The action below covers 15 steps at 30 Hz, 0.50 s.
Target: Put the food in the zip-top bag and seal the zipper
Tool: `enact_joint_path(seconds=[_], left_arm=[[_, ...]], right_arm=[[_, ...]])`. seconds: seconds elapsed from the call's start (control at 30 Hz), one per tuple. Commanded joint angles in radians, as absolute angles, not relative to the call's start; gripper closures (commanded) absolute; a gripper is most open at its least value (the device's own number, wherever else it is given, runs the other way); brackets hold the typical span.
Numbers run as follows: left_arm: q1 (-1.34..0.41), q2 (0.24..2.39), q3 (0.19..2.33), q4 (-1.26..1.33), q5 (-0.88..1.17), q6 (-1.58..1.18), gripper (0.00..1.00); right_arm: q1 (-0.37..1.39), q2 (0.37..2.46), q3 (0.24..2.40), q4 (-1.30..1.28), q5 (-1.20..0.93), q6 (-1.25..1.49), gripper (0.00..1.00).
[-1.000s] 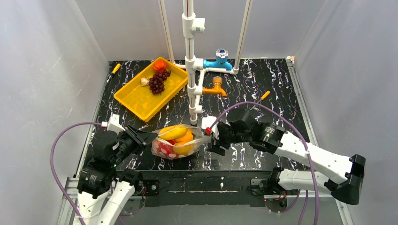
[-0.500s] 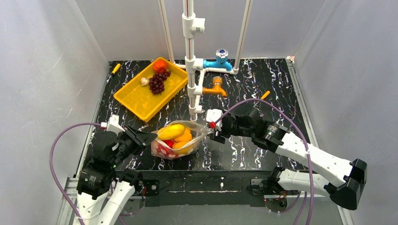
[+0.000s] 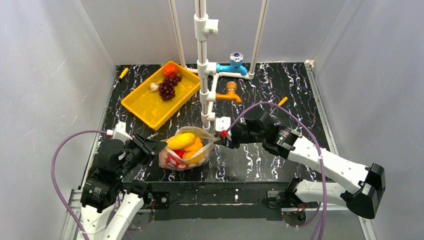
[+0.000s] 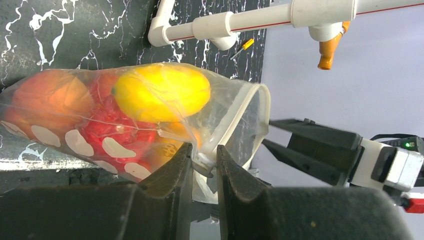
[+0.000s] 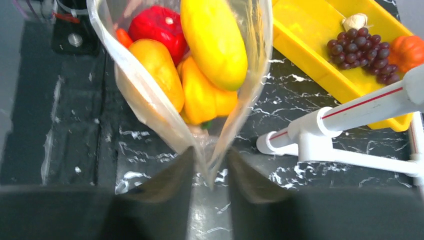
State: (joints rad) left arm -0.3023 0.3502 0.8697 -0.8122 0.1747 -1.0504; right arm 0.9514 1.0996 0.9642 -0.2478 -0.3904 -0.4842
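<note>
Over the black marbled surface [image 3: 290, 85], the open zip-top bag [image 3: 185, 157], loaded with food [image 3: 181, 140], is clamped at one rim end by the left jaws while the right jaws are closing on the opposite end. Grapes [image 3: 167, 89] lie in the yellow tray [image 3: 145, 107].

The bag [image 3: 186, 152] sits by the near edge of the table [image 3: 280, 90], left of centre. It is clear and crinkly, with white dots along its lower side. Its mouth gapes open. The zipper [image 4: 264, 106], a plain strip round the rim, is unsealed. Packed inside are a long yellow fruit [image 3: 182, 140] on top, a yellow pepper [image 5: 205, 97], a peach-orange fruit [image 5: 156, 70] and a glossy red one [image 5: 157, 24] deeper in. Outside the bag, toward the far left corner, lie dark purple grapes [image 3: 167, 88]. A white garlic bulb [image 3: 154, 87] is just beside them on the left, and an orange-red pumpkin [image 3: 170, 69] is at their far end.
</note>
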Motion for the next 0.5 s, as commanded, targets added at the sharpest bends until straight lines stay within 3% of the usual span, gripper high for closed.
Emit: enact_joint_path(seconds=[0.0, 0.03, 0.27, 0.3, 0.4, 0.47], left_arm=[[-0.297, 0.36, 0.912, -0.788, 0.143, -1.046, 1.0], [-0.297, 0.352, 0.914, -0.789, 0.117, -1.052, 1.0], [-0.297, 0.204, 0.88, -0.82, -0.129, -1.117, 1.0], [-0.297, 0.187, 0.871, -0.832, -0.145, -1.135, 0.94], [-0.298, 0.147, 0.836, -0.848, -0.142, -1.184, 0.47], [-0.297, 0.132, 0.806, -0.798, -0.081, -1.148, 0.27]], right_arm=[[0.956, 1.083, 0.95, -0.135, -0.386, -0.451, 0.92], [0.956, 1.089, 0.958, -0.173, -0.371, -0.466, 0.99], [0.948, 1.039, 0.953, -0.331, -0.174, -0.403, 0.99], [0.948, 1.013, 0.941, -0.336, -0.177, -0.396, 0.99], [0.95, 0.925, 0.913, -0.331, -0.221, -0.358, 0.99], [0.95, 0.892, 0.902, -0.322, -0.254, -0.344, 0.99]])
